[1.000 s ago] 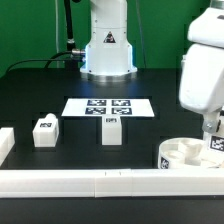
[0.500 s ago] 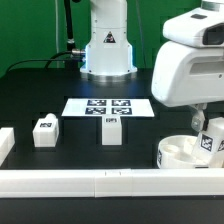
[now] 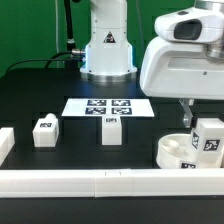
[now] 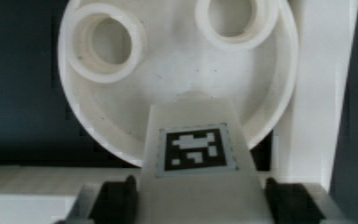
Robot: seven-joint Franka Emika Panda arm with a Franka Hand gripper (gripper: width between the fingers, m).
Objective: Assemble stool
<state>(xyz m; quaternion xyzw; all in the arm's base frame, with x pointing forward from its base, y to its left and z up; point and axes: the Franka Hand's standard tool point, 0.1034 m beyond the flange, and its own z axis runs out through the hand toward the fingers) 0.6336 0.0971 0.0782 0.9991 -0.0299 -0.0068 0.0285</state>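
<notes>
End effector (image 4: 202, 192): pinching held leg (image 3: 208, 138), lower right of exterior frame, at seat (image 3: 176, 153); contact not discernible. Loose legs (image 3: 45, 132) (image 3: 112, 130): lying on counter (image 3: 30, 90), lower left and centre, near marker board (image 3: 110, 107).

On the bench (image 3: 30, 95), the marker board (image 3: 110, 106) lies in the middle, in front of the robot base (image 3: 108, 45). The middle leg (image 3: 112, 130) lies just in front of the board. The left leg (image 3: 45, 132) lies off to the exterior view's left. The seat (image 3: 178, 152) lies at the exterior view's right, just behind the long border bar (image 3: 90, 181) along the front. The third leg (image 3: 208, 138) sits between the fingers of the claw (image 4: 208, 193), over the seat's right side. It may be touching the seat, but that is hard to tell.
</notes>
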